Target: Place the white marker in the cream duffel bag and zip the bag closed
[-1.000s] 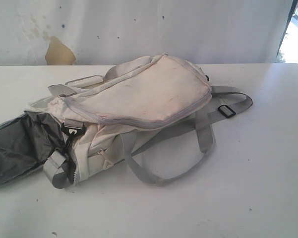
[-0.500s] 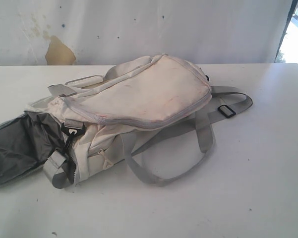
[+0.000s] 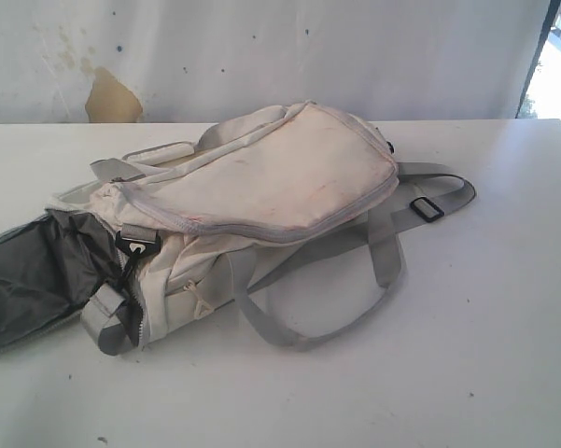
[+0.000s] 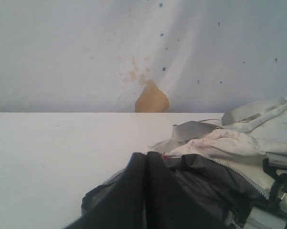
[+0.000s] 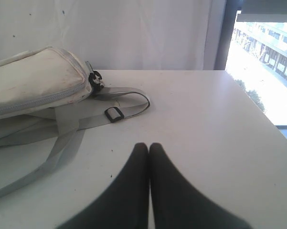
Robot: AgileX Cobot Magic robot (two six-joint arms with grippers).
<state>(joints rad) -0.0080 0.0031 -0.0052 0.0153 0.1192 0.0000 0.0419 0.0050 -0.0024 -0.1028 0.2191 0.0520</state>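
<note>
The cream duffel bag (image 3: pixel 280 182) lies on its side across the white table (image 3: pixel 485 355), its dark grey lining (image 3: pixel 33 271) spilling out of the unzipped end at the left. The white marker is out of view. Neither arm shows in the exterior view. In the left wrist view my left gripper (image 4: pixel 146 155) is shut with nothing in it, its tips just before the bag's dark lining (image 4: pixel 205 186) and zipper edge. In the right wrist view my right gripper (image 5: pixel 148 146) is shut and empty over bare table, short of the bag (image 5: pixel 33 81) and its grey strap.
Grey webbing straps (image 3: pixel 355 280) loop over the table in front of the bag, with a black buckle (image 3: pixel 427 208) at the right. A white wall with a brown patch (image 3: pixel 110 98) stands behind. A window lies past the table's right edge (image 5: pixel 258 102).
</note>
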